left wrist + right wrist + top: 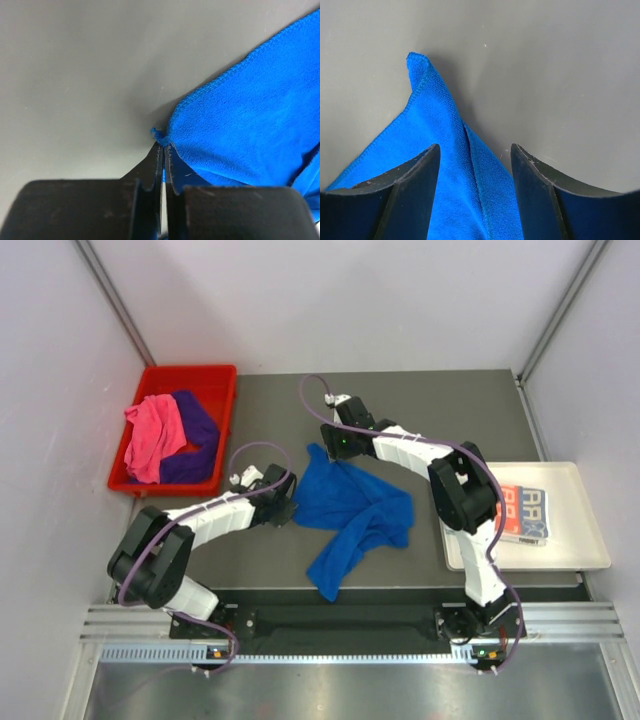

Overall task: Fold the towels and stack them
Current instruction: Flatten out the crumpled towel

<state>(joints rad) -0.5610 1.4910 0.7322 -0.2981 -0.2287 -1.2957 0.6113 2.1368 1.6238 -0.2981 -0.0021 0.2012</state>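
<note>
— One blue towel [355, 515], rumpled on the table [450, 410], and we see its corner pinched tight at the tip of our left claw [163, 150]!
— Our right claw [475, 149] stands open, another corner lying loose out past its fingertips.

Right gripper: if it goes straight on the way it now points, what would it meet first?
Probably the royal blue towel, whose corner lies out past the open fingertips of the right gripper; beyond it only bare table shows. Depth is unclear.
</note>
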